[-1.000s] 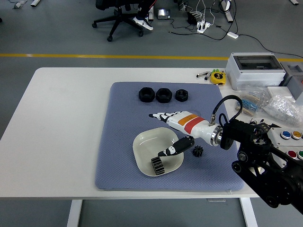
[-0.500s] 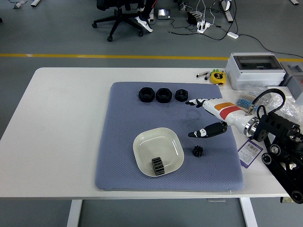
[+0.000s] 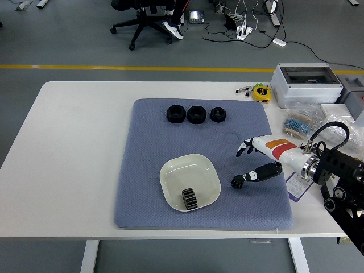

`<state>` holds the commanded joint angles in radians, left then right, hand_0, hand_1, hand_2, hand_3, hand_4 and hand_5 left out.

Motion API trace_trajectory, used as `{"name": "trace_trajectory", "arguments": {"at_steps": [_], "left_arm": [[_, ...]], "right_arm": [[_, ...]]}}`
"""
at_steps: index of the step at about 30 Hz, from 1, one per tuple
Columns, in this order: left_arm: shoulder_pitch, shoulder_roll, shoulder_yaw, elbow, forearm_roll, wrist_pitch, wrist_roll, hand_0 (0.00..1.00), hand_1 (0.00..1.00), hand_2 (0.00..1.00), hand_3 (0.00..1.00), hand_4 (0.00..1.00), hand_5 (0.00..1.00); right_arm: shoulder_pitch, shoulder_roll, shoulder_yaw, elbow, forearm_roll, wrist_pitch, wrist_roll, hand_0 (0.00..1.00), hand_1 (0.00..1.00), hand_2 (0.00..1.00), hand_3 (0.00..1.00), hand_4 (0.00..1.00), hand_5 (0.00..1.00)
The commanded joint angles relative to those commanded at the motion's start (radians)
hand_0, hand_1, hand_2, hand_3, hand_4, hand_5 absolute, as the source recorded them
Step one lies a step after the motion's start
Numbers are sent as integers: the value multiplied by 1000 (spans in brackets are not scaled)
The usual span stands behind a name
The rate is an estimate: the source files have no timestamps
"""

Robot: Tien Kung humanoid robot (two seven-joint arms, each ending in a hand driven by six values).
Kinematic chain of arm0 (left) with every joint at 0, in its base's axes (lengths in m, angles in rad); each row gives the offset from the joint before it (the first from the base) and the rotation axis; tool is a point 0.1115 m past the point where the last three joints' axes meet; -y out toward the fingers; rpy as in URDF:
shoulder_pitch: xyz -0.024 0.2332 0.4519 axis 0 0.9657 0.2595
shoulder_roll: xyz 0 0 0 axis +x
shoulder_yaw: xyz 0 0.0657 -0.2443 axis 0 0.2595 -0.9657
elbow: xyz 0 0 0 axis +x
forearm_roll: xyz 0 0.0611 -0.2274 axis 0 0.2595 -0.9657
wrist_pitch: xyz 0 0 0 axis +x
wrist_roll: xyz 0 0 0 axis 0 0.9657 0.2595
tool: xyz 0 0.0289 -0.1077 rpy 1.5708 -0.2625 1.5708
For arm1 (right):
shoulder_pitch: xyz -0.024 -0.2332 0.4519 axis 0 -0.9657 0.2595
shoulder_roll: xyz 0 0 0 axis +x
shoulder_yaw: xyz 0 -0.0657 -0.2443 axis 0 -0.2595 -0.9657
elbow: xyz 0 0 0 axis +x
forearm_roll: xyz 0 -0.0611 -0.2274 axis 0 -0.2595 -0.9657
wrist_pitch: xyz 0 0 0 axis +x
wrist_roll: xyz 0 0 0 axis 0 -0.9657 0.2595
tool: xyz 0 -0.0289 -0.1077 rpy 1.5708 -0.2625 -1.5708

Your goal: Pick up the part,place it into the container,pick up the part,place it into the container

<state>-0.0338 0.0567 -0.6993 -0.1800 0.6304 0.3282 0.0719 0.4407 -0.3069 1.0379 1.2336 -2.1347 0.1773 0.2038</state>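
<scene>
A white bowl (image 3: 170, 173) sits on the blue-grey mat (image 3: 148, 148), with a black gear (image 3: 190, 199) lying in its front part. A smaller black gear (image 3: 236, 182) lies on the mat just right of the bowl. My right hand (image 3: 243, 165) reaches in from the right, open, with its fingers (image 3: 244, 149) spread above and behind this small gear. The thumb tip is right at the gear's right side, and nothing is grasped. My left hand is out of view.
Three black nuts (image 3: 195, 114) stand in a row at the mat's far edge. A grey box (image 3: 307, 84), bags of small parts (image 3: 341, 128), a yellow tape measure (image 3: 261, 92) and a label card (image 3: 298, 183) crowd the table's right side.
My right hand left the larger gear in the bowl and drew back to the right. It then came down beside the small gear on the mat.
</scene>
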Motion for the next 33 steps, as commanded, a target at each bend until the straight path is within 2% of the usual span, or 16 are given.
{"name": "trace_trajectory", "arguments": {"at_steps": [4,5,14,33], "left_arm": [[0,1,4,0,-5,0,-1,699,663,711,574,659,596],[0,1,6,0,-7,0,-1,699,664,709,574,659,597],[0,0,10,0,-7,-2,1,697,663,709,574,658,597],[-1,0,27,0,-14,-4,2,698,664,707,573,655,598]], "right_arm": [[0,3,-20,-11,5,-7,4,527,569,648,546,945,501],[0,5,-23,-16,4,-8,5,499,537,601,529,926,494],[10,20,-63,-70,37,-22,10,498,531,588,524,921,489],[8,32,-67,-140,43,-38,25,472,511,562,516,892,461]]}}
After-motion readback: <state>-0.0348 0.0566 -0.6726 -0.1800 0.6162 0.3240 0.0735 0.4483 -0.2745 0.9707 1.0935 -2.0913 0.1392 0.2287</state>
